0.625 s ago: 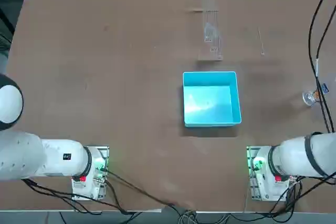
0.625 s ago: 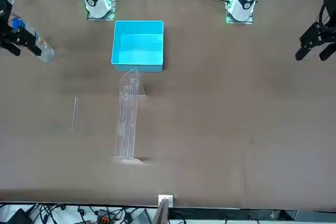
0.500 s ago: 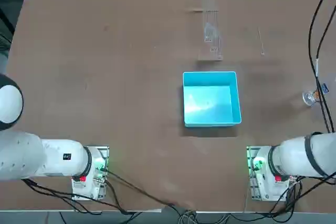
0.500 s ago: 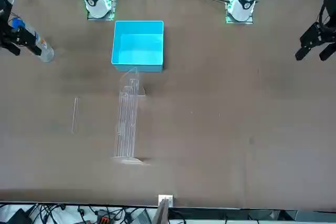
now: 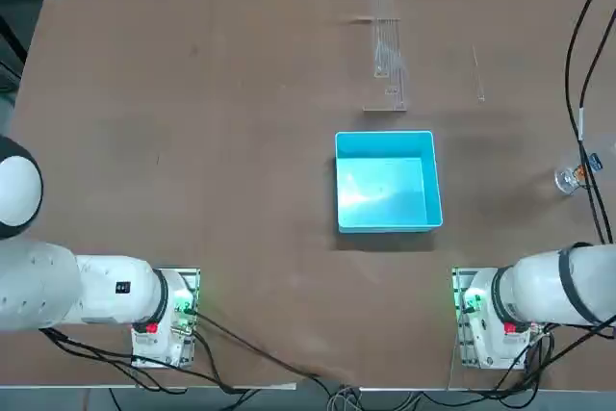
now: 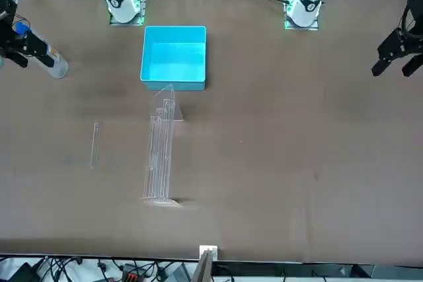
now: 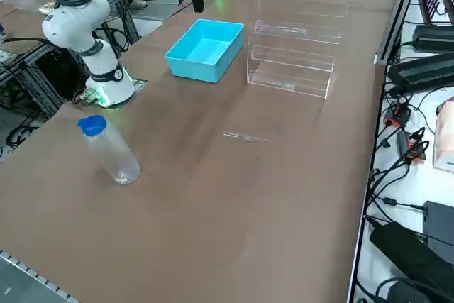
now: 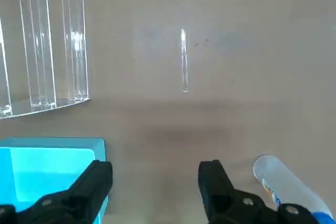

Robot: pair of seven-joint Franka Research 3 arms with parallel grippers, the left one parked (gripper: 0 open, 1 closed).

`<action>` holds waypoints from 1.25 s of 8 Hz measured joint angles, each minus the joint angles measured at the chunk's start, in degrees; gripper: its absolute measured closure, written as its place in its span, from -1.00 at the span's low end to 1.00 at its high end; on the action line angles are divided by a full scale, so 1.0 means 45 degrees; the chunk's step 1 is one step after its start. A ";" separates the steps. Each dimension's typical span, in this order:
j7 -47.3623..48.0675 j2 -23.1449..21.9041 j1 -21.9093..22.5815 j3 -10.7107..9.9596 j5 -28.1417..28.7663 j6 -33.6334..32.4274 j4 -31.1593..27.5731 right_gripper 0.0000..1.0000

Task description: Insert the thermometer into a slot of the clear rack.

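On the brown table (image 5: 192, 141) the thermometer (image 5: 477, 74) lies flat, apart from the rack (image 5: 387, 55) and not in any slot. The wrist view shows the right gripper (image 8: 155, 179): fingers (image 8: 97, 179) spread wide, empty, well above the table between the bin (image 8: 50, 174) and the bottle (image 8: 286, 184). The side view shows the rack's (image 7: 294, 47) stepped tiers and the bottle's (image 7: 108, 149) blue cap.

This is a robotics lab: two white robot arms are bolted by their bases (image 5: 486, 329) to a broad brown desk (image 5: 212, 141). Tangled cables (image 7: 397, 154) and power bricks (image 7: 420, 69) crowd its edge at three o'clock, beside aluminium framing (image 7: 32, 79).
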 joint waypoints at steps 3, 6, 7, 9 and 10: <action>0.0057 0.0753 -0.0129 -0.0113 -0.0008 0.2011 -0.0941 -1.00; 0.0022 0.2670 -0.0443 -0.0202 -0.0008 0.5738 -0.2694 -1.00; -0.0131 0.3336 -0.0515 -0.0202 -0.0008 0.6902 -0.3205 -1.00; -0.0364 0.4662 -0.0556 -0.0198 -0.0008 0.8985 -0.3738 -1.00; -0.0595 0.5378 -0.0556 -0.0196 -0.0008 1.0140 -0.3819 -1.00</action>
